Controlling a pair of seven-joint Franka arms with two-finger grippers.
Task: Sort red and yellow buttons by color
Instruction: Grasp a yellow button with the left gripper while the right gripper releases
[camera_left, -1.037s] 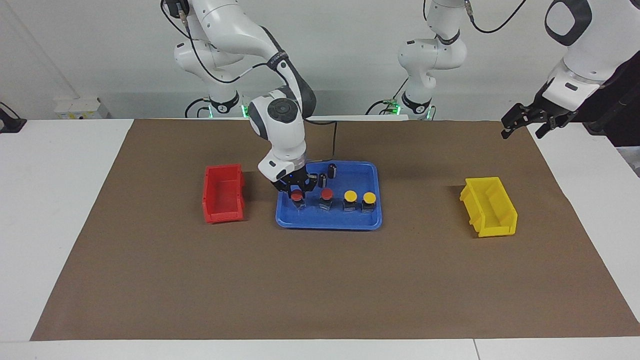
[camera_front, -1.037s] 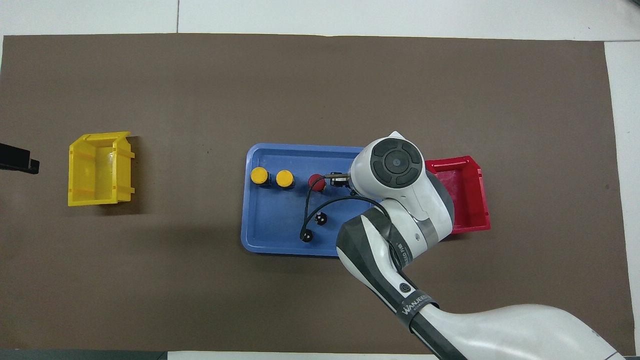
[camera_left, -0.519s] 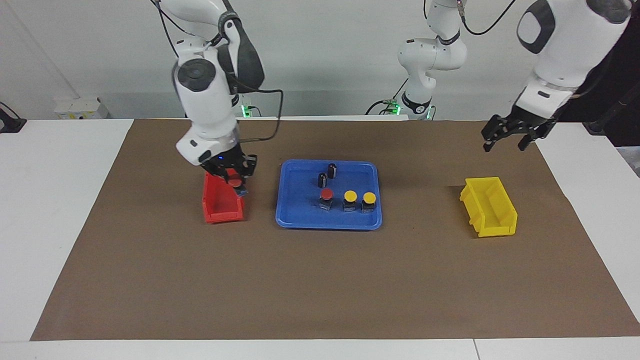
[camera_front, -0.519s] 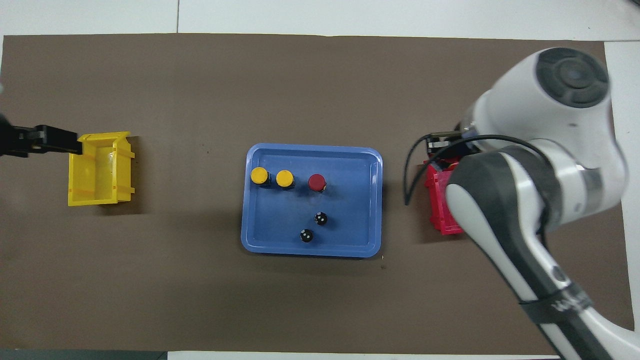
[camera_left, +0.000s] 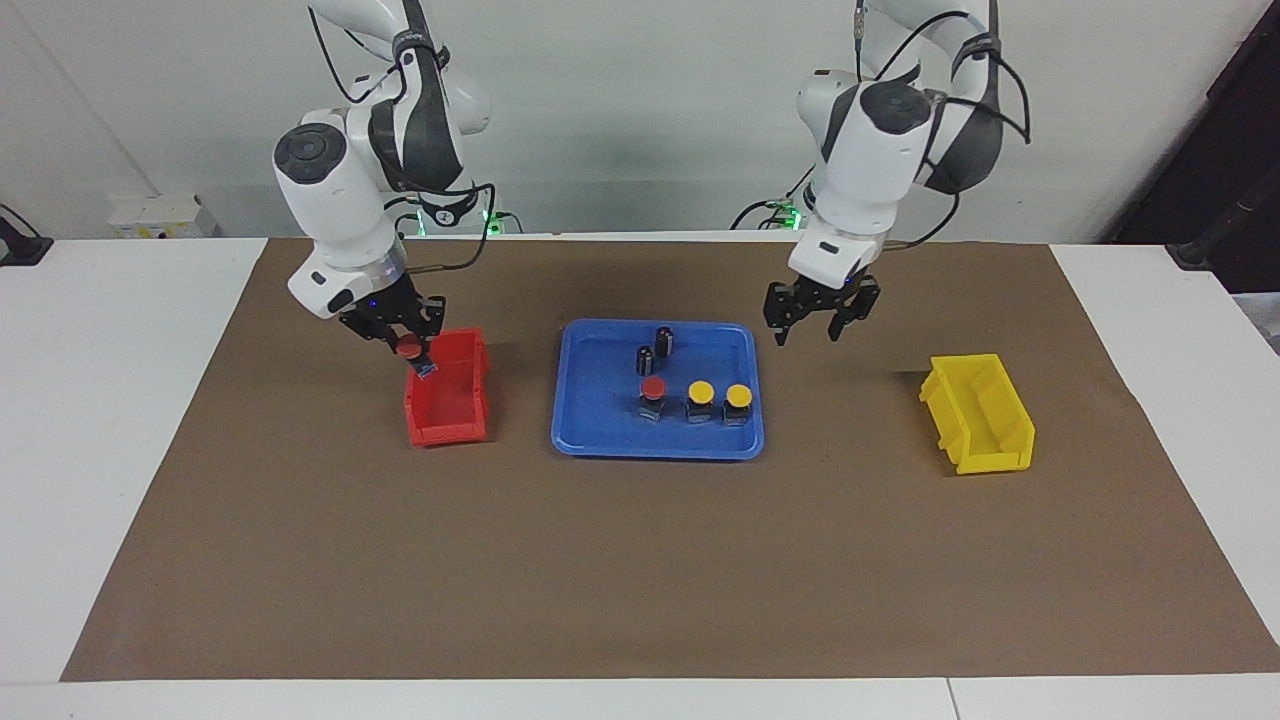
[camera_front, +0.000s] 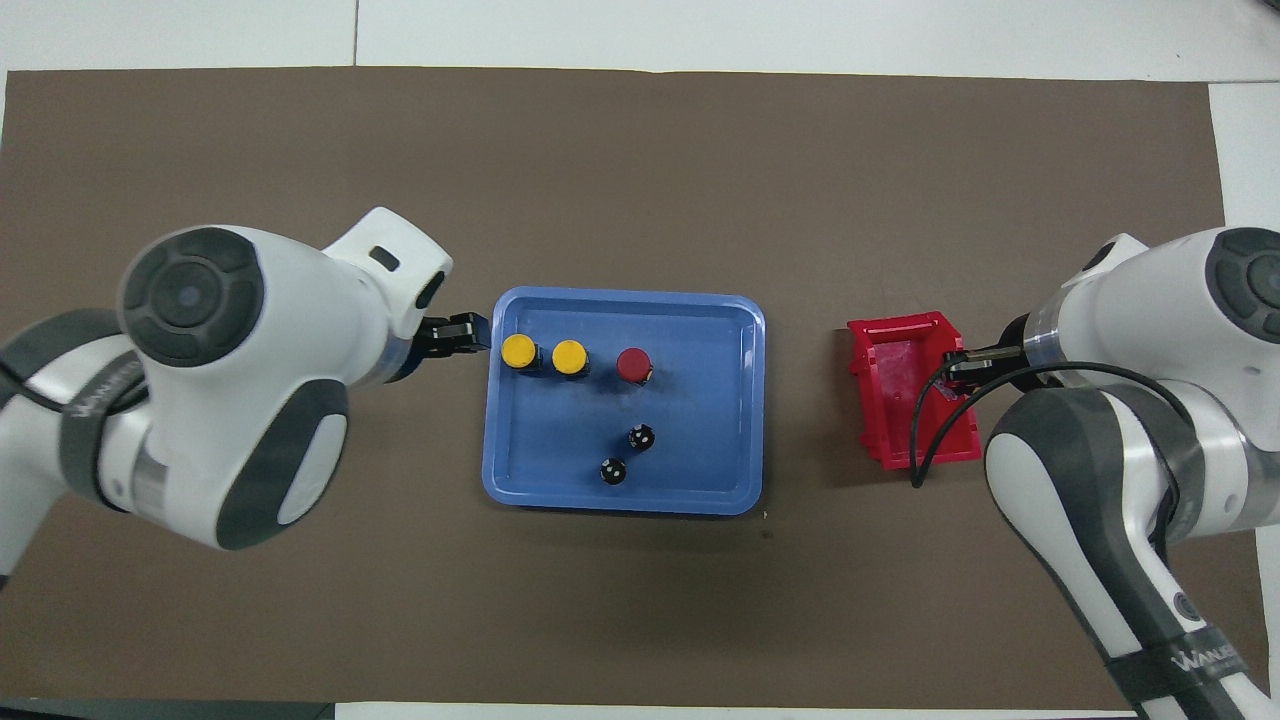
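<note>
One red button (camera_left: 653, 388) and two yellow buttons (camera_left: 701, 391) (camera_left: 738, 395) stand in a row in the blue tray (camera_left: 655, 450). They also show in the overhead view: the red button (camera_front: 633, 365) and the yellow buttons (camera_front: 569, 356) (camera_front: 518, 351). My right gripper (camera_left: 408, 345) is shut on the second red button (camera_left: 408, 349) and holds it tilted over the rim of the red bin (camera_left: 445, 432). My left gripper (camera_left: 812, 325) is open and empty, up in the air just off the tray's end toward the left arm.
Two small dark cylinders (camera_left: 664, 340) (camera_left: 645, 358) stand in the tray, nearer to the robots than the buttons. A yellow bin (camera_left: 978, 412) sits on the brown mat toward the left arm's end. In the overhead view the left arm hides it.
My right gripper carried a red button from the tray to the red bin. My left arm swung in from the table's end to the tray's end.
</note>
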